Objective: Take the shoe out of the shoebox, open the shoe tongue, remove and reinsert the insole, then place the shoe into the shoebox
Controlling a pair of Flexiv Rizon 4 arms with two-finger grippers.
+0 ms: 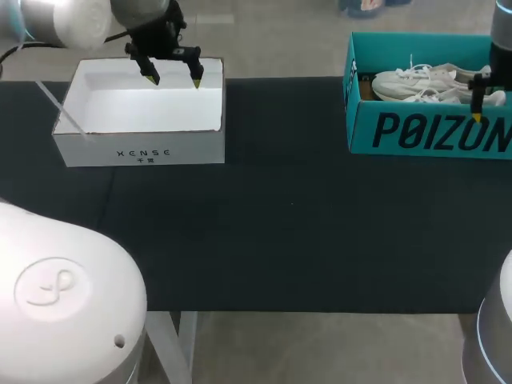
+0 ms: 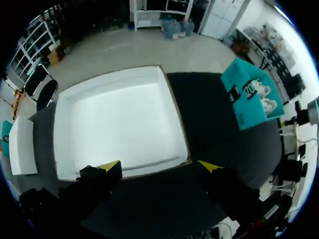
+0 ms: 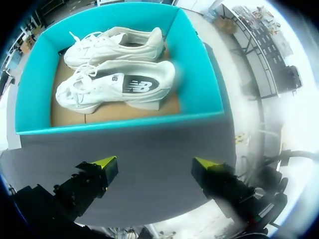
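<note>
The dark table [image 1: 288,232] spreads broad and flat from its near edge. On our right, toward the far side, stands the teal shoebox [image 3: 199,74], open at the top. Two white shoes lie in it on a brown cardboard floor, toes pointing the same way. The nearer shoe [image 3: 117,89] lies close behind the box's near wall, its side panel with a dark patch turned up. The farther shoe [image 3: 117,42] lies just behind it, along the far wall; we cannot tell whether the two touch. Our right fingers [image 3: 105,162] hang above the table just in front of that near wall, spread wide and holding nothing.

On our left, also toward the far side, stands a white box [image 1: 140,148], open at the top, its pale floor in plain sight. Our left fingers [image 2: 110,166] hover over its far part, toward its right wall, spread wide with nothing between them.

The two boxes stand well apart. A wide band of dark table lies between them, and another between them and the near edge. In the right wrist view the table ends just beside one short wall of the shoebox. In the head view that box's right end is cut off.

The table's surface is a matte, near-black covering.
</note>
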